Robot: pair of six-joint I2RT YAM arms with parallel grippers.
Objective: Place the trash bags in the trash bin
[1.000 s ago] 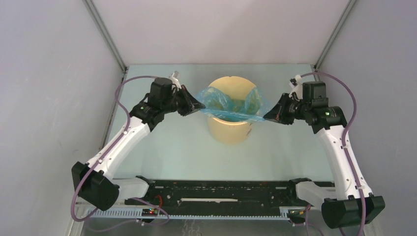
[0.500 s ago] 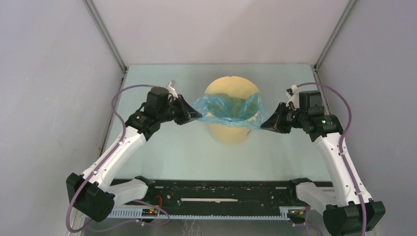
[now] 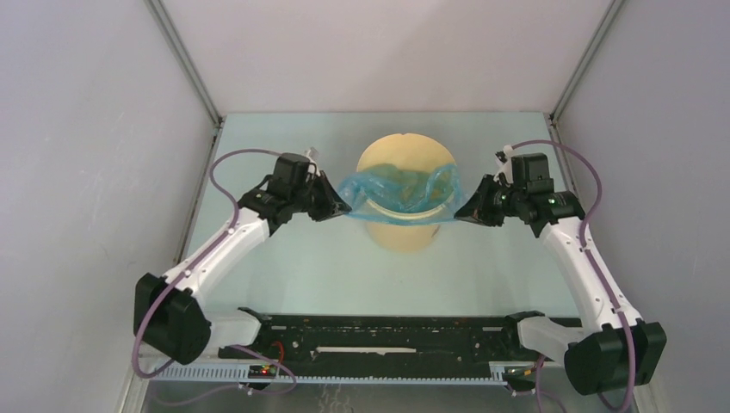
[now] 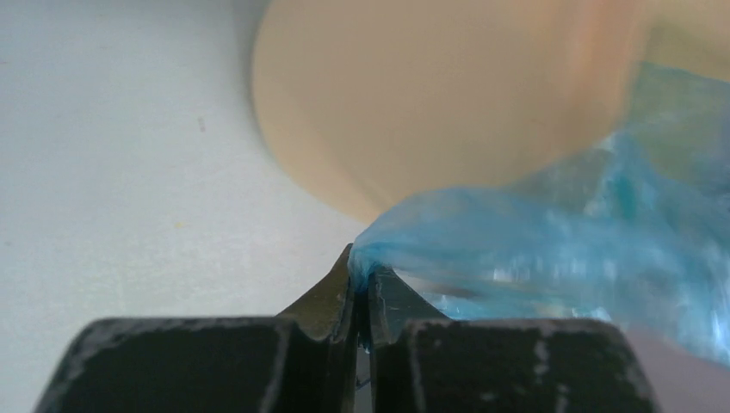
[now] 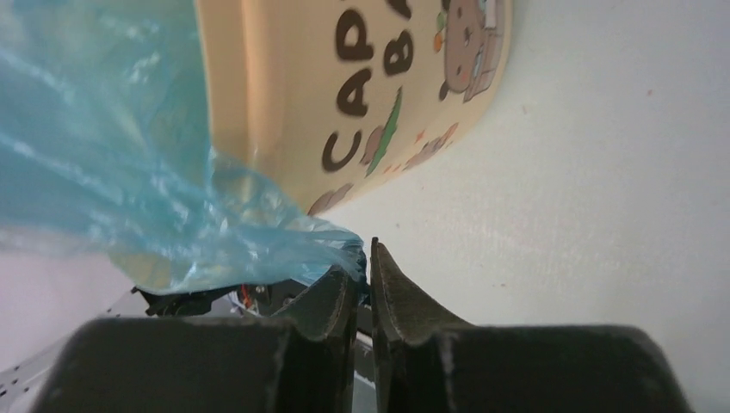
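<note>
Both arms are lower compared with a second ago, and the bag [image 3: 398, 191] is sagging lower across the bin [image 3: 400, 237]. From above, the bag is stretching left to right over the bin's mouth, its ends reaching past the rim on both sides, with each arm about equally near. At the left wrist, the left jaws are pinching shut on a gathered corner of the bag [image 4: 534, 241], which is running off toward the bin [image 4: 430, 103]. At the right wrist, the right jaws are clamping the opposite corner, the bag [image 5: 103, 155] trailing away leftward beside the bin [image 5: 284, 95], which is standing on the surface [image 5: 603, 172].
</note>
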